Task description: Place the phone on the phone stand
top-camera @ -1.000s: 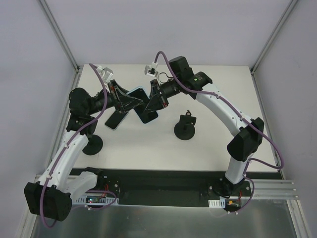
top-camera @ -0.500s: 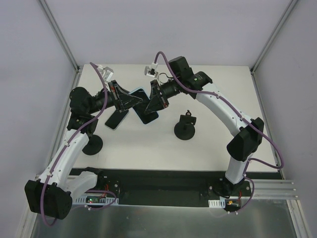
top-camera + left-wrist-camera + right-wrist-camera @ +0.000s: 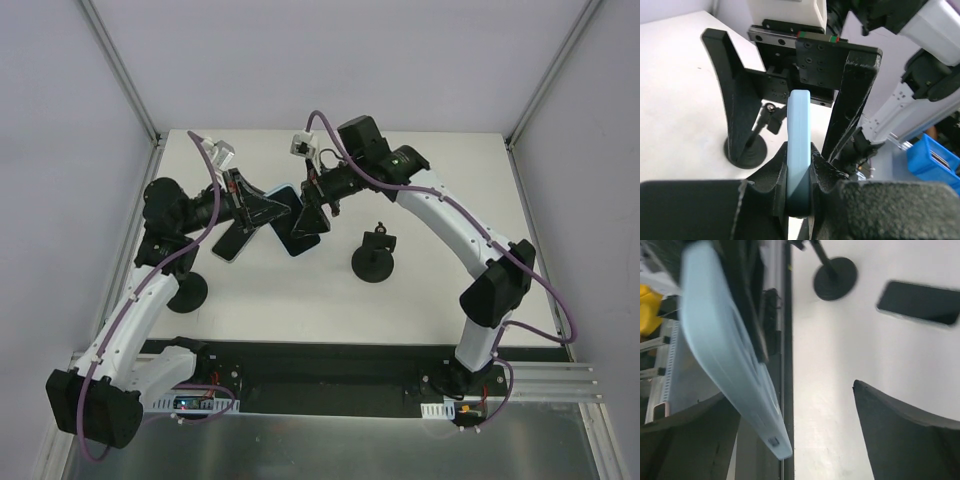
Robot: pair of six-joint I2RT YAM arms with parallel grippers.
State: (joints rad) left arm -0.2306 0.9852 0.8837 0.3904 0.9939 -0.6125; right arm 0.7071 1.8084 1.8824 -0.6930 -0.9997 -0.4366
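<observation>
Light-blue case, matte, on the item of the task: the light-blue-cased phone [image 3: 799, 145] hangs edge-on in the air, left of the phone stand [image 3: 375, 256] and near it. Holder: the left end effector [image 3: 799, 172], clamped tight on the case's near edge, having closed within the last second. Former holder: the right end effector [image 3: 800, 405], jaws newly sprung wide, a gap showing on either side of the case in the left wrist view. Reading: a right-to-left handover, just completed. Not the item of the task: the other phone [image 3: 231, 244], black glossy screen, pale rim, flat on the white table [image 3: 450, 200], farther left of the phone stand than the cased handset, well apart from the stand, touched by neither end effector, unmoved. The phone stand: upright, cradle unoccupied. Also listed: a second black disc-footed stand [image 3: 186, 290], farthest left of the phone stand. Consequence, as judged: the right arm is freed; the placing itself is not yet begun.
</observation>
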